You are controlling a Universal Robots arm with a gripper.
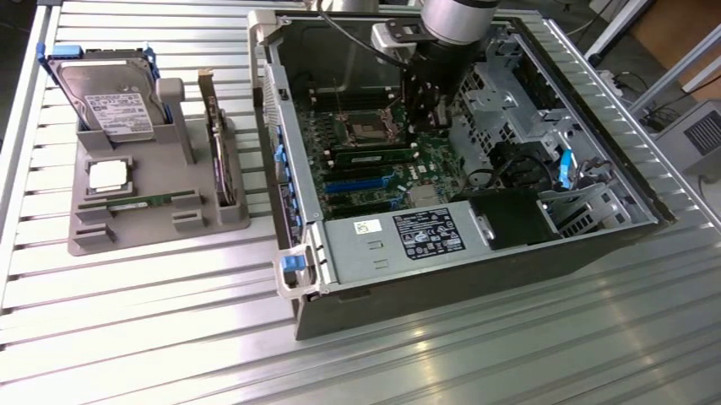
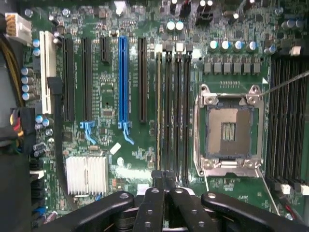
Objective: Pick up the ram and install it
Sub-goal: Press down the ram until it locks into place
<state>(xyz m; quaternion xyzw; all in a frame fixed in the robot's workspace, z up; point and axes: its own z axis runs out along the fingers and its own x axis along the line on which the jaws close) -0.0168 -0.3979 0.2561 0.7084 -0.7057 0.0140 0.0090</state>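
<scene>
Apparently stood far along, as a judgement; showed the ram upright in a slot of the board inside the case, just beside the CPU socket; appeared in the wrist view as a pale edge in the outermost of the four slots, on the side away from the socket; had the gripper down inside the case over those slots, its jaws pressed fully together and nothing visibly clamped between them; hung near one end of the ram, though touching or just clear could not be told; could not confirm the latches closed, so left full seating unproven; left another green stick standing on edge in the grey tray at the exterior view's left, well apart from the case.
</scene>
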